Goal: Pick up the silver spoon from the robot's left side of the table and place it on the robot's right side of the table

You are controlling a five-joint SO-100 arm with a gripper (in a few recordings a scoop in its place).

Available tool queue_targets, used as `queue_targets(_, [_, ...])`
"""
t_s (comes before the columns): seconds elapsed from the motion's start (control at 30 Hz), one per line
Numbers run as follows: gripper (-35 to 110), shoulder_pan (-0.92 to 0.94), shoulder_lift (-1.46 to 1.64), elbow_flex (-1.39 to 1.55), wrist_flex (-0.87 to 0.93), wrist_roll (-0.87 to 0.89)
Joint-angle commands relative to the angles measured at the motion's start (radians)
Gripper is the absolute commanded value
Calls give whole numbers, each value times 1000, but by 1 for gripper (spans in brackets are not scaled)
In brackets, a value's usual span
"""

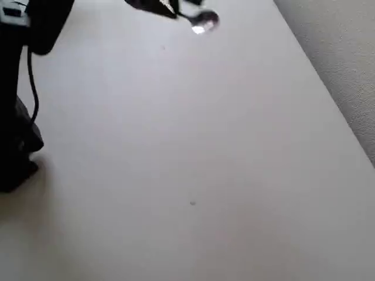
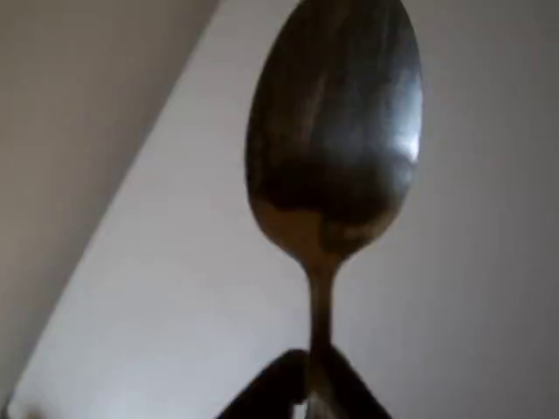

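Observation:
The silver spoon (image 2: 336, 148) looms large in the wrist view, bowl upward, its slim handle running down between my dark fingers (image 2: 271, 393), so my gripper (image 2: 306, 397) is shut on the handle. In the overhead view the spoon's bright bowl (image 1: 203, 23) glints at the top edge, sticking out to the right of my dark gripper (image 1: 170, 7), held above the white table (image 1: 193, 152).
The arm's black base and cable (image 1: 20, 117) occupy the left edge in the overhead view. Grey speckled carpet (image 1: 345, 52) borders the table's slanted right edge. A tiny speck (image 1: 192, 203) marks the tabletop's middle.

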Motion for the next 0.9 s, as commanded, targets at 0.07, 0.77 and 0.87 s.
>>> queue_targets(0.07, [-1, 206, 132, 77, 11, -66])
queue_targets(0.77, [-1, 765, -213, 63, -98, -225])
queue_targets(0.87, [-1, 761, -261, 63, -103, -436])
